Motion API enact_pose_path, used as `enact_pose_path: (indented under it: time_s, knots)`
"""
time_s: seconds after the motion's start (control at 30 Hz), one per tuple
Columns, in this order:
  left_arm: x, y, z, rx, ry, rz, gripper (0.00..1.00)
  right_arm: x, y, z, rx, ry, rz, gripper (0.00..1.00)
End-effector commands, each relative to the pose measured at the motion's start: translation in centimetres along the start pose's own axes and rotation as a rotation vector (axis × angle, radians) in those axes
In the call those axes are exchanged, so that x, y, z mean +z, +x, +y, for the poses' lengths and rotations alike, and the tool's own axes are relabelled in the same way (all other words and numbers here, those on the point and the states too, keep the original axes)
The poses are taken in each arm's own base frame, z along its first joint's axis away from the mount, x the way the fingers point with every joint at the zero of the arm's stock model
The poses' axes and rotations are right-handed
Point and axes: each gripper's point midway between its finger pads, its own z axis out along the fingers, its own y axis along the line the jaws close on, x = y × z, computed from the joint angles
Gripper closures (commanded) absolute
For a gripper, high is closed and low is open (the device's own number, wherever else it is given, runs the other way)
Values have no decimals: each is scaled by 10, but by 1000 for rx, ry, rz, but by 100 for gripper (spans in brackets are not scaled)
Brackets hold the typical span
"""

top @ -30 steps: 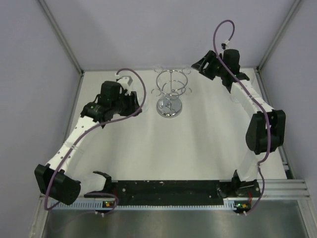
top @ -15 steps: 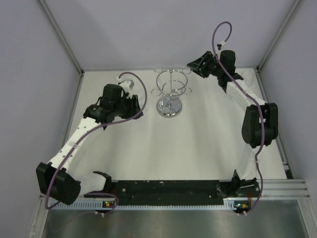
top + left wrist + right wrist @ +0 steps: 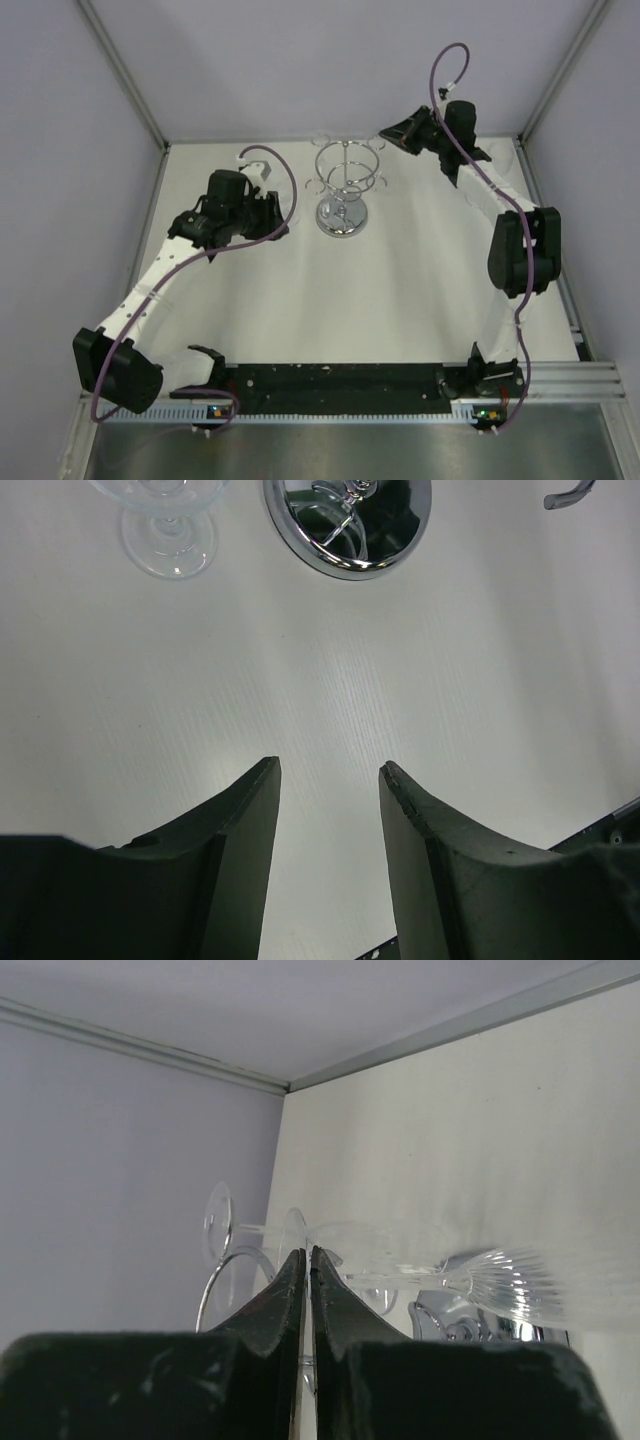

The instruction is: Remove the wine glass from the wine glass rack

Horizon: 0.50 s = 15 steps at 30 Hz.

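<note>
Chrome wine glass rack (image 3: 343, 215) between both hands.
Right hand (image 3: 306, 1252) closed, tips at a racked wine glass (image 3: 500, 1285); left hand (image 3: 329, 766) open, empty.

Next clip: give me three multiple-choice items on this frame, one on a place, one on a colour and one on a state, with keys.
1. Where does the wine glass rack stand?
A. near the table's far edge, midway across
B. by the arm bases
C. in the right corner

2. What colour are the arm cables?
A. yellow
B. purple
C. green

3. How is the left hand?
A. shut on a glass
B. out of view
C. open, holding nothing

Key: 1A, the top view shows it far and central. 2B, purple loops run along both arms. 3C, the left wrist view shows only bare table between its jaws.
</note>
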Motion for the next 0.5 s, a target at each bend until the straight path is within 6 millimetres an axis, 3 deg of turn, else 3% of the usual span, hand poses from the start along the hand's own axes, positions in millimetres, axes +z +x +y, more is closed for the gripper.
enact_pose_path:
  time_s: [0.0,0.47]
  knots:
    - [0,-12,-3,21,12,-49,50,-6,-20,27,-50,-70,-51,100]
    - [5,-8,-1,16,6,-28,50,-13,-44,25,3,-82,-147,100]
